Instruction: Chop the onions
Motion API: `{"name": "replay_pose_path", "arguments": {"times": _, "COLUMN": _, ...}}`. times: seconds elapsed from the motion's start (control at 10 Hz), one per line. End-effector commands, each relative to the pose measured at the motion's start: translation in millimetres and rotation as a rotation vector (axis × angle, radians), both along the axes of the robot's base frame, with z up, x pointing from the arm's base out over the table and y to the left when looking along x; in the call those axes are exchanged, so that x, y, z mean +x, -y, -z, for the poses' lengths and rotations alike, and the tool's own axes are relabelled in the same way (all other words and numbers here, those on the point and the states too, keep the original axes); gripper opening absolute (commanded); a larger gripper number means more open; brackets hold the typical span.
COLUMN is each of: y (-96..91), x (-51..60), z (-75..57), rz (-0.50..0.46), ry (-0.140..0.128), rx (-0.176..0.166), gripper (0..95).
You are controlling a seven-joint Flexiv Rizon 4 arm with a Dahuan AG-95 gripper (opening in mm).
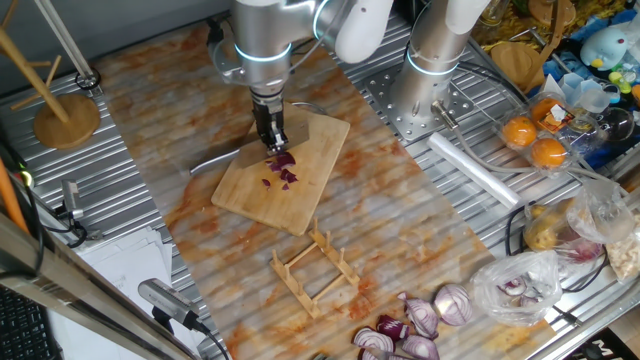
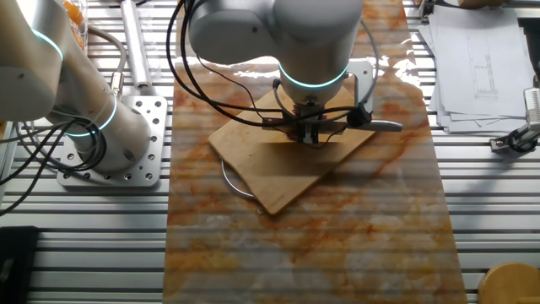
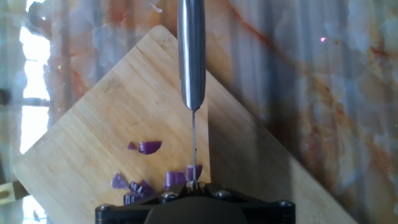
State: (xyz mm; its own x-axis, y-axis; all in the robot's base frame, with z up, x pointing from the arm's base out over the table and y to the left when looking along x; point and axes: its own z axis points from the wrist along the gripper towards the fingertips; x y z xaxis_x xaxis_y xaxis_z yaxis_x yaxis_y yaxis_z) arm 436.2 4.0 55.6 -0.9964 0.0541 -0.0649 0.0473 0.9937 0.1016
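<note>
A small cluster of dark purple onion pieces [image 1: 283,168] lies on the bamboo cutting board [image 1: 250,190]. In the hand view the pieces [image 3: 149,147] lie left of the blade, and some sit right at the gripper. My gripper [image 1: 272,140] stands upright over the board, shut on a steel knife [image 3: 191,56]. The knife's handle points away from me and its blade shows edge-on, down at the pieces. The handle sticks out past the board's edge [image 1: 215,160]. In the other fixed view the gripper [image 2: 308,131] hides the onions, and the knife [image 2: 388,125] pokes out to the right.
Larger halved red onions [image 1: 410,330] and a clear bag [image 1: 515,285] lie at the front right. A wooden rack [image 1: 315,270] stands just in front of the board. A second arm's base [image 1: 430,80], oranges [image 1: 535,140] and a wooden stand [image 1: 65,110] ring the mat.
</note>
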Motion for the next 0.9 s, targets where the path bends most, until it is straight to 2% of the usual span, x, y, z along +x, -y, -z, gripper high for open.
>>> {"name": "replay_pose_path", "arguments": {"times": 0.1, "y": -0.4, "x": -0.6, "z": 3.6, "rz": 0.0, "ry": 0.002, "rx": -0.012, "gripper": 0.0}}
{"name": "replay_pose_path", "arguments": {"times": 0.6, "y": -0.5, "x": 0.6, "z": 11.3, "rz": 0.003, "ry": 0.008, "rx": -0.022, "gripper": 0.0}}
{"name": "replay_pose_path", "arguments": {"times": 0.9, "y": 0.4, "x": 3.4, "z": 27.2, "rz": 0.011, "ry": 0.021, "rx": -0.025, "gripper": 0.0}}
